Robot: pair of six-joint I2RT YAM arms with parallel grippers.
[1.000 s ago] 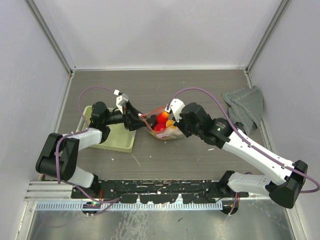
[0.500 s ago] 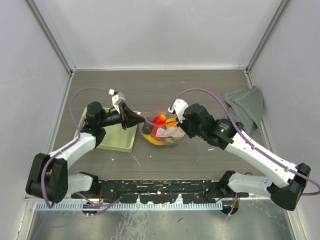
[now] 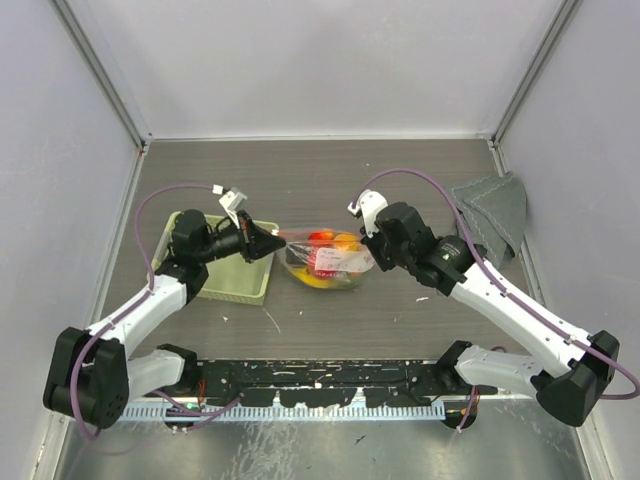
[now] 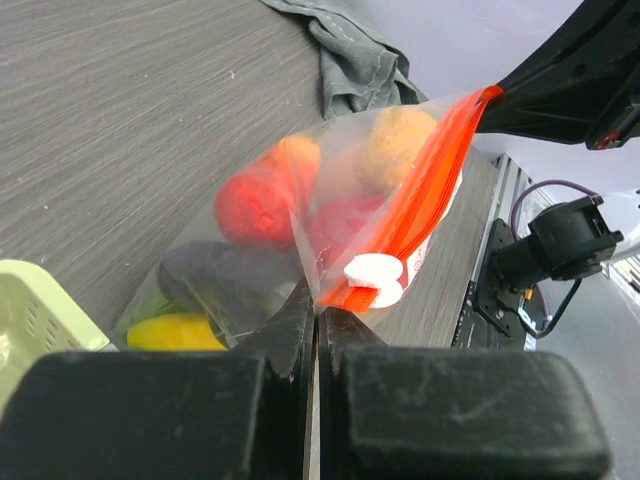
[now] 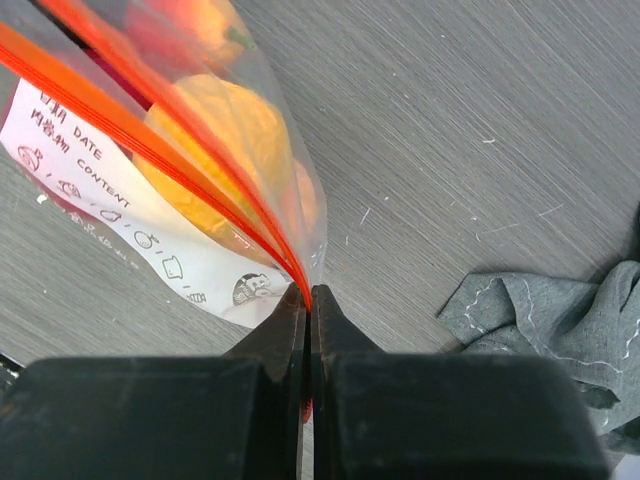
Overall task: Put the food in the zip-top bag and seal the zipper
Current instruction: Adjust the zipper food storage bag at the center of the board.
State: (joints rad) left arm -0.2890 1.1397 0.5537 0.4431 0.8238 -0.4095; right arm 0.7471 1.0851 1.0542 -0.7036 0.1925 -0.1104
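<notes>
The food [image 4: 255, 208] – red, orange, yellow and dark purple pieces – sat inside the zip-top bag [image 3: 328, 265], which hung stretched between the two arms over the middle of the worktop [image 3: 400, 180]. It lay just right of the pale green basket [image 3: 232, 280] and well apart from the grey cloth [image 3: 492, 215] at the far right. No loose pieces showed on the worktop, so the filling looked done and the sealing step seemed to be the one in hand.

The left claw [image 4: 315, 305] was pressed together on the bag's left corner, right beside the white slider [image 4: 372, 277] that rode on the zipper [image 4: 420, 190]. The right claw [image 5: 308, 295] was likewise closed, pinching the opposite end of that red-orange strip. Whether the strip was already shut along its length could not be told.

With the slider parked at the left end, the next move probably called for holding the mouth taut while the slider was run – or the strip pressed – toward the right claw, without the thin film slipping out of either pinch.

The white label [image 5: 120, 215] read "DATE" and "CONTENT", above a row of small drawn icons; other characters on it were too slanted to read.
</notes>
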